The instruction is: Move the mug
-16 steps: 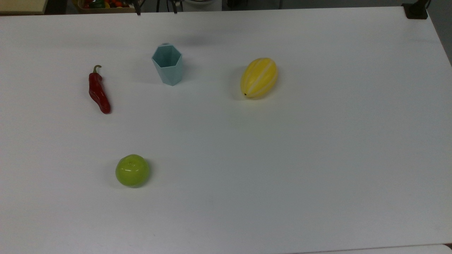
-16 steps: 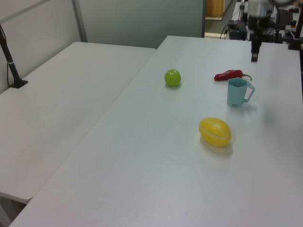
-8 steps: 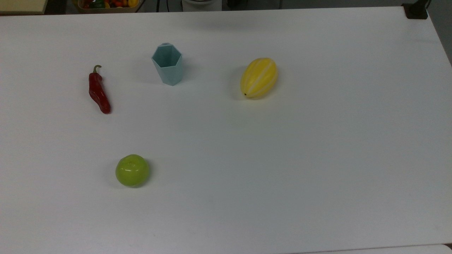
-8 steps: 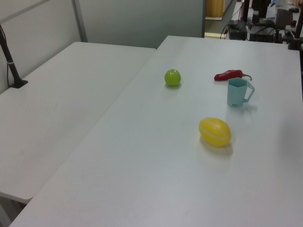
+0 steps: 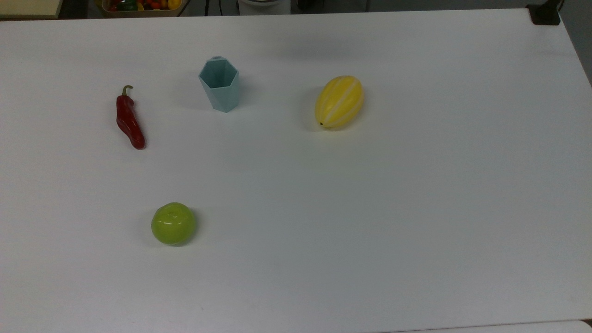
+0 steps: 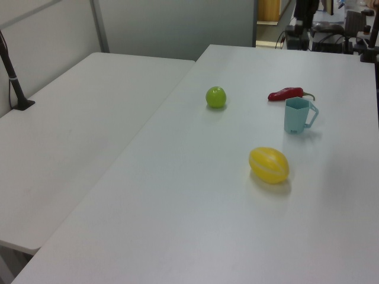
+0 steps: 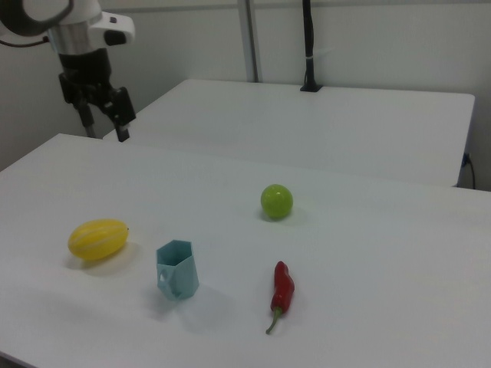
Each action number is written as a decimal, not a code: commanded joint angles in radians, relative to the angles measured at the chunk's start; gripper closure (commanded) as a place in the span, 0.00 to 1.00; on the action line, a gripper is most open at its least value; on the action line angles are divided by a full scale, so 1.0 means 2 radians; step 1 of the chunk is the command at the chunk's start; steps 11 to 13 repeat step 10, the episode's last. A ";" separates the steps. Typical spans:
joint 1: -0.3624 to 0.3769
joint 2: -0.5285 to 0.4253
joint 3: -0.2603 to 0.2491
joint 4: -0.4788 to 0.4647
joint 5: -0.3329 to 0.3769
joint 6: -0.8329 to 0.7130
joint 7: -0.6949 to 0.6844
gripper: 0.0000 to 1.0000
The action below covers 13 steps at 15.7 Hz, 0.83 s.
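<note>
The mug point(image 5: 219, 84) is a pale teal faceted cup standing upright on the white table point(image 5: 370, 208), between a red chili and a yellow melon. In the left view the mug point(image 6: 298, 115) shows its small handle on the left view's right. In the right view the mug point(image 7: 178, 270) stands near the front with the handle facing the camera. My gripper point(image 7: 104, 126) hangs high above the table at the right view's upper left, far from the mug, open, with nothing between its fingers.
A red chili point(image 5: 129, 119), a yellow striped melon point(image 5: 339, 101) and a green apple point(image 5: 173, 223) lie on the table around the mug. A second white table point(image 7: 322, 123) adjoins it. A dark post point(image 7: 308, 46) stands on that table.
The gripper has risen and drawn back: its fingertips left the top edge of the top view and moved higher at the upper right of the left view. The mug and the fruit have not moved.
</note>
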 commanded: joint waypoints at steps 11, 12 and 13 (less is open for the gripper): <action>0.036 0.027 -0.032 0.007 -0.010 0.056 -0.044 0.00; 0.036 0.027 -0.032 0.007 -0.010 0.056 -0.044 0.00; 0.036 0.027 -0.032 0.007 -0.010 0.056 -0.044 0.00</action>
